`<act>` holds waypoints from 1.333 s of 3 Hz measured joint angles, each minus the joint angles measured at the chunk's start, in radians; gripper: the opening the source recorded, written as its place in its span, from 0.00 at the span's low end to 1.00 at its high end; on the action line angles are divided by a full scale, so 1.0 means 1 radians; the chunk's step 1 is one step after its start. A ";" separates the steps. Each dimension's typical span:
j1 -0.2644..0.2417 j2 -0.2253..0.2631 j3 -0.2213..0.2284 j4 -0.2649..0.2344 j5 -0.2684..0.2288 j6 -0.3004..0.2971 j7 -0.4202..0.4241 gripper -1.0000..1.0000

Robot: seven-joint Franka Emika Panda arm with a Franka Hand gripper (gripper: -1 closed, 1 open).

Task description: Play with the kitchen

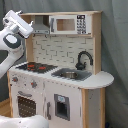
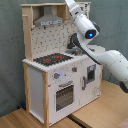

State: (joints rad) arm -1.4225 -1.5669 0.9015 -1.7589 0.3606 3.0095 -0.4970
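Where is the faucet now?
In the first exterior view, the faucet stands behind the sink, right of the hob.

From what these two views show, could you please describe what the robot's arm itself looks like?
The arm is glossy white, built of rounded, tube-like links with dark bands at the joints. In the second exterior view, one joint carries a black round cap with a small blue light. In the first exterior view, a similar dark round cap sits on a white joint, and the end effector is a white, blocky housing.
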 joint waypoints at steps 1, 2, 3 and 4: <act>-0.020 0.027 0.009 0.033 -0.015 -0.077 0.089 1.00; -0.043 0.039 0.023 0.065 -0.035 -0.144 0.171 1.00; -0.071 0.045 0.042 0.105 -0.059 -0.214 0.265 1.00; -0.100 0.045 0.064 0.153 -0.081 -0.287 0.360 1.00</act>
State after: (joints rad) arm -1.5224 -1.5221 0.9654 -1.6054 0.2795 2.7230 -0.1373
